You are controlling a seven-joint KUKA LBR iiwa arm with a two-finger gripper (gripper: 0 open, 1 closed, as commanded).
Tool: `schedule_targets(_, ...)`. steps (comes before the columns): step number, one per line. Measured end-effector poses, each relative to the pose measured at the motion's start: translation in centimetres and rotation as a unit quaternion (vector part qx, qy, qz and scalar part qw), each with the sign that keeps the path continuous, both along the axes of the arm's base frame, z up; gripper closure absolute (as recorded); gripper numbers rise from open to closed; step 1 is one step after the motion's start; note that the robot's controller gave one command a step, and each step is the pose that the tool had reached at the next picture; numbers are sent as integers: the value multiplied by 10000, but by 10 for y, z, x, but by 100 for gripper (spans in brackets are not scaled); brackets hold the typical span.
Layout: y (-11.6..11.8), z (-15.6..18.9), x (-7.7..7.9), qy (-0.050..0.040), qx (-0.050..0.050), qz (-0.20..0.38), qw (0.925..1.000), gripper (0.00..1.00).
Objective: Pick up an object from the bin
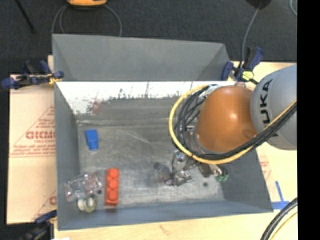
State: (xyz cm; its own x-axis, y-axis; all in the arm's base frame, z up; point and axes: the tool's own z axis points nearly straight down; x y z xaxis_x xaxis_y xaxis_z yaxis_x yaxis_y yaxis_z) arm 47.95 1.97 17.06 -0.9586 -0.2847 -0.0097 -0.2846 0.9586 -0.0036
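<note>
- A clear plastic piece (82,185) is lying in the near left corner of the grey bin (66,144). A small pale round thing (87,204) is sitting right at its near edge.
- A red studded brick (112,186) is lying just beside the plastic on its right, with its long side running near to far.
- The jaws are hanging low over the bin floor, right of the middle and toward the near wall, well apart from the brick. I cannot tell whether they are open or closed.
- A small dark patch (161,170) is showing on the floor just left of the jaws. It could be a thing or a shadow.
- A blue block (91,139) is lying farther back, alone, near the left wall.
- The orange cover (225,119) on the wrist, ringed by cables (171,119), is sitting above the jaws.
- The grey arm (280,109) is reaching in from the right.
</note>
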Motion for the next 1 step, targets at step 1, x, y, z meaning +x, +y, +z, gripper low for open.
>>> schedule_targets(1,-6,50,3,8,-4,429,9991,100)
